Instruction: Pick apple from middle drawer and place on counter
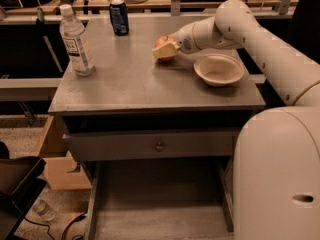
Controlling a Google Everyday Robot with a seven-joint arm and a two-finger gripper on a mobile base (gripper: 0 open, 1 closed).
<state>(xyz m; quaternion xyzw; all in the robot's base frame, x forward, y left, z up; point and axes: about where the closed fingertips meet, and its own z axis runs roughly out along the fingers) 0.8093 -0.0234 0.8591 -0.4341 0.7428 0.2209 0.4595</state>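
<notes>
The apple (161,42), red with yellowish patches, is at the back middle of the counter (135,84), just left of a white bowl. My gripper (165,49) reaches in from the right and its cream fingers are opening around the apple, at or just above the counter top. The middle drawer (160,219) is pulled open below, at the bottom of the view, and its grey floor is bare.
A clear water bottle (75,41) stands at the counter's left and a dark blue can (119,17) at the back. The white bowl (218,69) sits at the right. A shut drawer front with a round knob (159,146) is above the open drawer. A cardboard box (60,171) is on the floor at the left.
</notes>
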